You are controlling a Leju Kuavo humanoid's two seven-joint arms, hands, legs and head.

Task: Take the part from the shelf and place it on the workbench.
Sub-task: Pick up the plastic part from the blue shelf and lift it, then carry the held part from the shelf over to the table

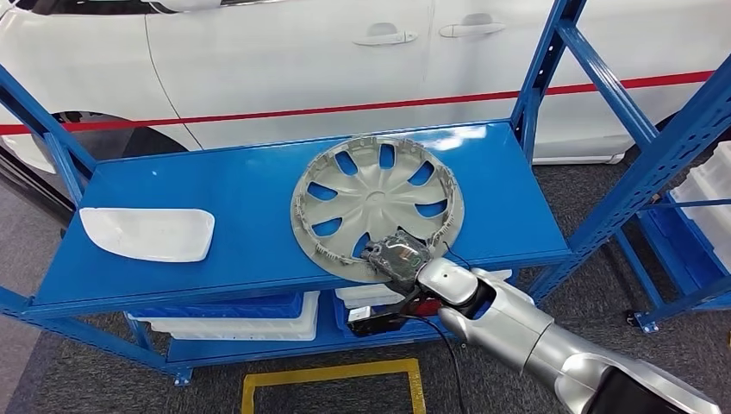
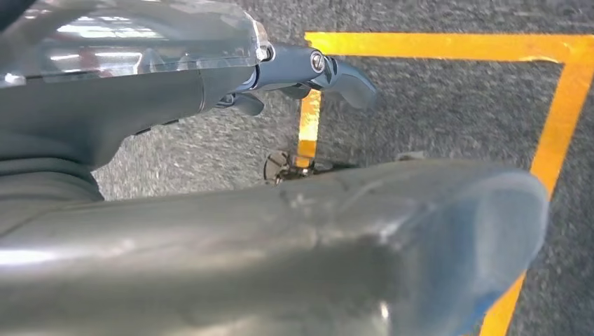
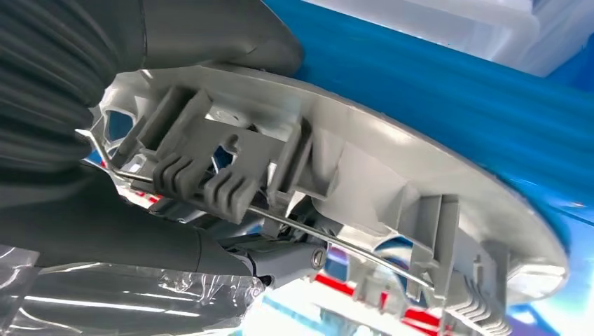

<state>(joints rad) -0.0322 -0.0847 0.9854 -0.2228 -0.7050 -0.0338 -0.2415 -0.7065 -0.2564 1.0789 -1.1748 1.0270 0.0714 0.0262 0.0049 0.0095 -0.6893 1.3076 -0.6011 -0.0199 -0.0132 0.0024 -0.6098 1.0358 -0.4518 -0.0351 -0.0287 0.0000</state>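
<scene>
The landmark for this station is the blue shelf (image 1: 233,198), a steel rack with a white car parked directly behind it.

1. Locate the part. The silver hubcap (image 1: 377,203) lies inner side up on the top deck of the shelf, toward the right upright. Its near rim overhangs the front edge of the deck.

2. Check the right hand (image 1: 398,256). It sits at the overhanging near rim of the hubcap, at the shelf front. In the right wrist view the thumb (image 3: 210,31) lies on one face of the hubcap (image 3: 392,175) and the darker fingers (image 3: 175,248) lie on the other, beside the retaining clips and wire ring. Read this as a grip on the rim. The hubcap still rests on the deck.

3. Check the left hand (image 2: 301,73). It hangs over grey carpet marked with yellow floor tape (image 2: 553,140), away from the shelf. Its fingers are spread and hold nothing.

4. Note the other items on the shelf. A white plastic cover (image 1: 148,233) lies on the top deck near the left upright, well apart from the hubcap.

5. Note the containers. On the lower level of the shelf you see white trays (image 1: 250,326) stacked with blue bins (image 1: 215,307). You cannot tell their contents from here. More white bins (image 1: 702,194) sit in the neighbouring rack to the right of the shelf; their contents are also hidden.
</scene>
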